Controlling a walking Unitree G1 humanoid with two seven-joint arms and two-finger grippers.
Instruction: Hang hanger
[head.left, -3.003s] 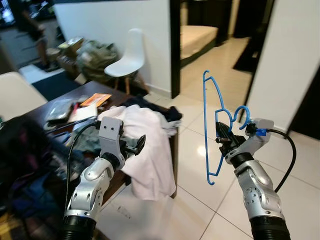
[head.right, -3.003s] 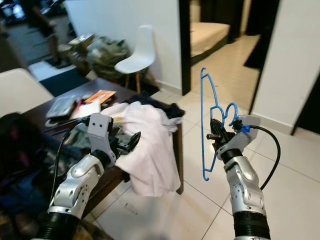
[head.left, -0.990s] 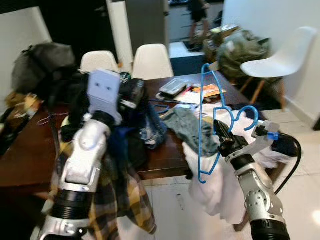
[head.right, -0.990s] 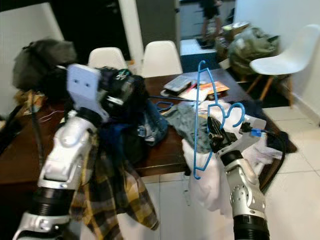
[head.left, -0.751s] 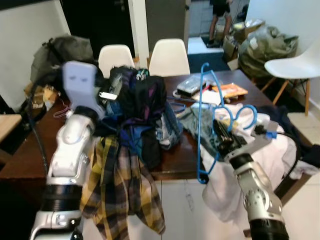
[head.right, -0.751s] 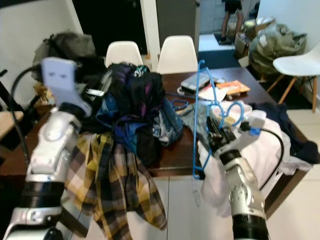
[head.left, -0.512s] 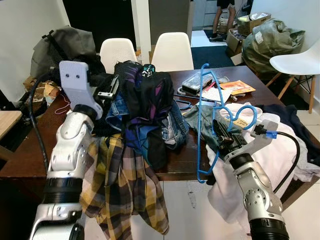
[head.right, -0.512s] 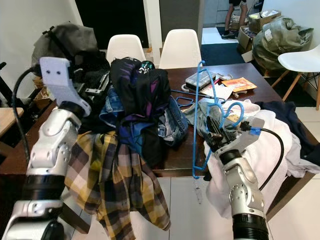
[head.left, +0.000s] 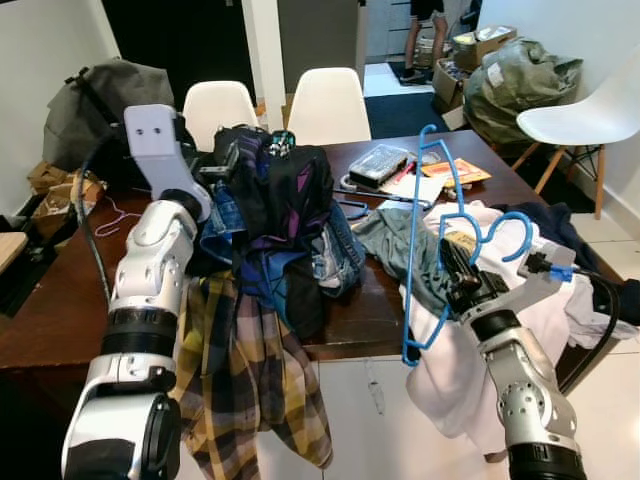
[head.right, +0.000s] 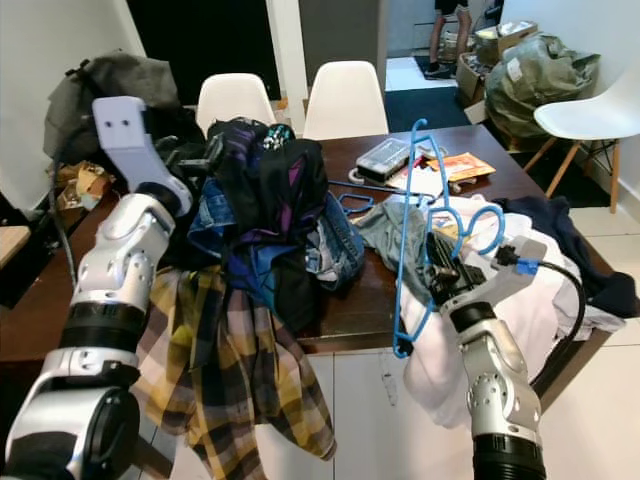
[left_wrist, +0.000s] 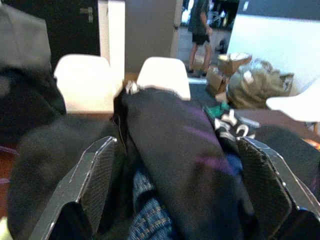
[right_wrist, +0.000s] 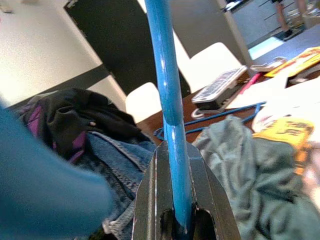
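Note:
A blue wire hanger (head.left: 412, 232) stands upright in front of me, its hook (head.left: 502, 228) curling toward my right arm. My right gripper (head.left: 456, 276) is shut on its neck; in the right wrist view the blue bar (right_wrist: 169, 100) runs straight up out of the closed jaws. My left gripper (head.left: 224, 163) is raised at the left side of a heap of dark clothes (head.left: 285, 200) on the brown table (head.left: 60, 310). In the left wrist view its fingers (left_wrist: 100, 170) stand wide apart, open, with a black and purple garment (left_wrist: 180, 150) between them.
A yellow plaid shirt (head.left: 240, 370) hangs over the table's front edge. A white garment (head.left: 470, 350) drapes the right corner. Two white chairs (head.left: 325, 100) stand behind the table and a third (head.left: 580, 120) at the right. A person (head.left: 420, 30) stands far back.
The view has swung from the tiled doorway round to the cluttered table and settled. My right gripper keeps the hanger throughout. My left arm has risen beside the clothes heap.

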